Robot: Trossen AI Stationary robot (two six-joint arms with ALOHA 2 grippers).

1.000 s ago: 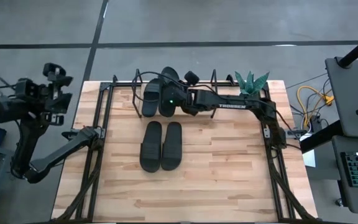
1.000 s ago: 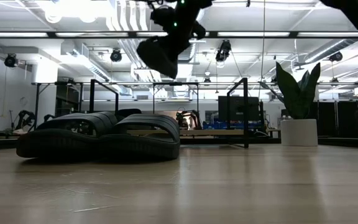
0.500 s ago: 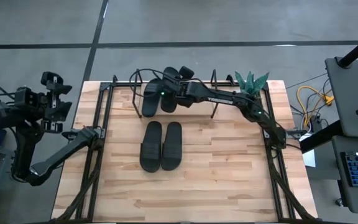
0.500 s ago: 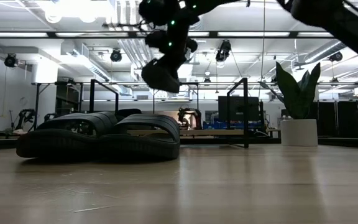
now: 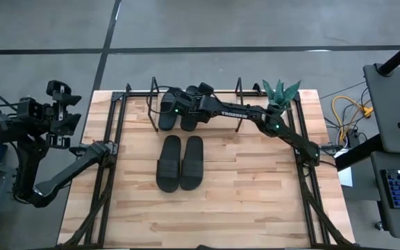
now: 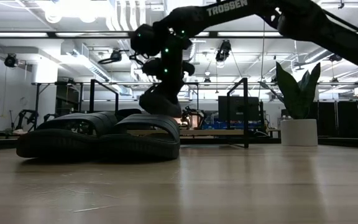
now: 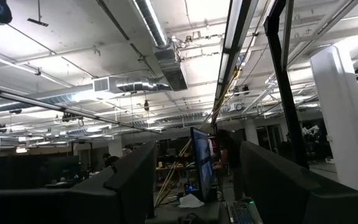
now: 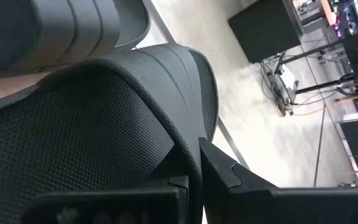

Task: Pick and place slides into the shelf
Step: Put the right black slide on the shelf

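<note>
Matte black open-toe slide sandals, four in all. Two lie side by side at mid-surface (image 5: 180, 162), toes toward the near edge, touching along their inner sides. One sits on the low wooden shelf with black wire end frames (image 5: 151, 89) at the far edge, at its left part (image 5: 168, 111). The fourth slide (image 5: 190, 115) hangs just right of that one, clamped in the right tool (image 5: 194, 104); the right wrist view shows the tool's dark fingers (image 8: 229, 174) pinched together on the sandal's textured strap (image 8: 92, 124). In the low view this held slide (image 6: 159, 102) hangs above the shelf board, behind the mid-surface pair; whether it touches the board I cannot tell. The right arm stretches across the far right of the butcher-block surface (image 5: 255, 187), passing a small green plant in a white pot (image 5: 280, 92). The left tool (image 5: 60, 104) waits off the surface's left edge, fingers apart, holding nothing. Black frame rails run down both sides of the surface.
</note>
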